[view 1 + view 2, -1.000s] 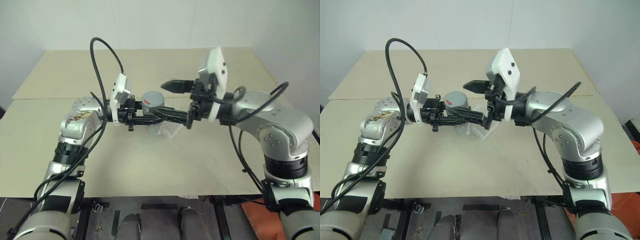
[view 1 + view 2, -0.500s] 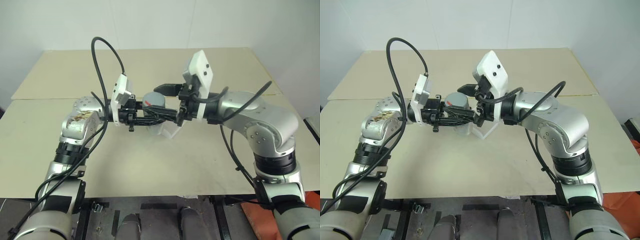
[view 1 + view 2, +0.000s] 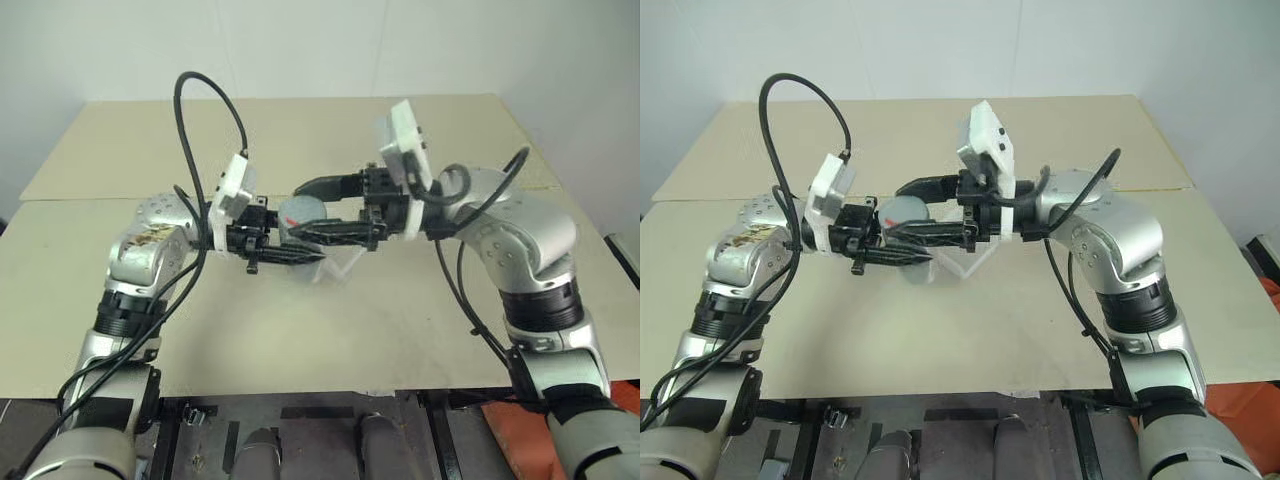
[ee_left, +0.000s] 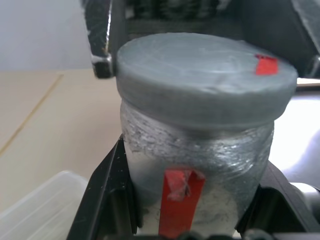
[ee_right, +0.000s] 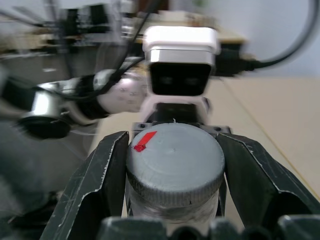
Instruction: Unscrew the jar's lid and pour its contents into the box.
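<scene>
Above the table (image 3: 330,330), the left hand (image 4: 190,225) is pinching the jar (image 4: 195,170) around its body, holding it upright in the air. Big change: the right hand (image 5: 172,165), spread wide a moment ago, is now clamping both fingers (image 5: 102,175) on the lid (image 5: 174,162), one on each side. That looks like the grip for unscrewing. Behind and below the jar, the box (image 3: 338,264) is waiting on the table. Lid's not off yet, so pouring is some way off.
</scene>
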`<state>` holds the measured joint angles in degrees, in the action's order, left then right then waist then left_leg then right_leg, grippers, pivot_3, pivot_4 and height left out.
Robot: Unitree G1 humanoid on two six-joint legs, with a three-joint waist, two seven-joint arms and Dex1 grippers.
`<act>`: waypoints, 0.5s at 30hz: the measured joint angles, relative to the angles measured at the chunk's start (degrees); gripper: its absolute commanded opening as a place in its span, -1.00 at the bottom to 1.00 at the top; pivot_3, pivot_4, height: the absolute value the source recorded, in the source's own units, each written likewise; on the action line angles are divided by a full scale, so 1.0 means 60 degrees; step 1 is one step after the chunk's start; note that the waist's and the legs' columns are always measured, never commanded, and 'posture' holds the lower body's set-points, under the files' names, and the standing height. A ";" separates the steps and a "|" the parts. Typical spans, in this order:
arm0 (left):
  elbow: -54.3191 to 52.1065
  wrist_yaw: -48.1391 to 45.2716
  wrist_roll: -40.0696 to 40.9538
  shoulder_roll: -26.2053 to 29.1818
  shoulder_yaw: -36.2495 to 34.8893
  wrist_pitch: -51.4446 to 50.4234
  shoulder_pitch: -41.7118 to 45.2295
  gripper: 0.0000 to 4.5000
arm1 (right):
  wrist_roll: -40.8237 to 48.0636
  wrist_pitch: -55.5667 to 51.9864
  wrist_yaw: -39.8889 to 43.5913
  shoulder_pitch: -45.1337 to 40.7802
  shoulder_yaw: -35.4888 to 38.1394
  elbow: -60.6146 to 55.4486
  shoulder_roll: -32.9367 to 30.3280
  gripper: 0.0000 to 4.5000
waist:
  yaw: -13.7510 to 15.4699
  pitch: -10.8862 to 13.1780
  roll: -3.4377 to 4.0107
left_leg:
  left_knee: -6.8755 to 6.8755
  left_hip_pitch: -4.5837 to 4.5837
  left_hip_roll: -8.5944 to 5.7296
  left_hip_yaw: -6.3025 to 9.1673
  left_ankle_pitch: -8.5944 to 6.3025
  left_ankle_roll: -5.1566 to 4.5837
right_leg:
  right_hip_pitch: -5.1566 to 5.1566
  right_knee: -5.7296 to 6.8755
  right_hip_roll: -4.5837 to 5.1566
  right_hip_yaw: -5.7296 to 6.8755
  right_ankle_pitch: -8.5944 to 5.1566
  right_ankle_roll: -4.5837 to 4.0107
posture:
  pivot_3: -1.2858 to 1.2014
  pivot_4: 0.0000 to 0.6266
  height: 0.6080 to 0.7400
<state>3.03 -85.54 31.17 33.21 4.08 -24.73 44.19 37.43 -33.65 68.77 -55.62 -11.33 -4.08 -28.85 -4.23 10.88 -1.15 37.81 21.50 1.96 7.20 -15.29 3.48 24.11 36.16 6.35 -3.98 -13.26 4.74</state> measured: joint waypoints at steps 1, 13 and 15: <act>-0.0135 -0.0088 0.0044 0.0025 0.0043 -0.0058 -0.0004 -0.15 | -0.0065 0.0299 0.0494 -0.0138 -0.0060 0.0282 0.0000 0.21 | -0.0003 0.0000 0.0000 | 0.0000 -0.0002 0.0000 0.0001 0.0000 0.0001 | -0.0002 0.0001 0.0000 0.0000 0.0000 0.0000 | 0.03 -0.52 1.00; -0.0536 0.0033 0.0241 0.0154 -0.0129 -0.0301 -0.0365 -0.15 | -0.1476 0.1966 0.2546 -0.1354 -0.0626 0.2857 0.0900 0.97 | -0.0199 0.0001 0.0002 | -0.0001 0.0002 0.0000 0.0013 0.0018 0.0032 | 0.0004 0.0024 -0.0001 0.0003 0.0000 -0.0001 | 0.03 -0.52 1.00; -0.0536 0.0196 0.0253 0.0179 -0.0193 -0.0301 -0.0404 -0.15 | -0.1514 0.1781 0.2281 -0.1189 -0.0514 0.2597 0.0805 0.97 | -0.0206 0.0001 0.0002 | -0.0002 0.0002 0.0000 0.0015 0.0017 0.0031 | 0.0005 0.0029 -0.0002 0.0004 0.0000 -0.0001 | 0.03 -0.52 1.00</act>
<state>-0.19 -84.36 32.69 34.28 2.92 -26.54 41.77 28.34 -22.96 82.46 -62.75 -14.41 11.50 -24.02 -5.46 10.89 -1.14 37.80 21.51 1.96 7.29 -15.19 3.67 24.14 36.34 6.34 -3.95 -13.26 4.73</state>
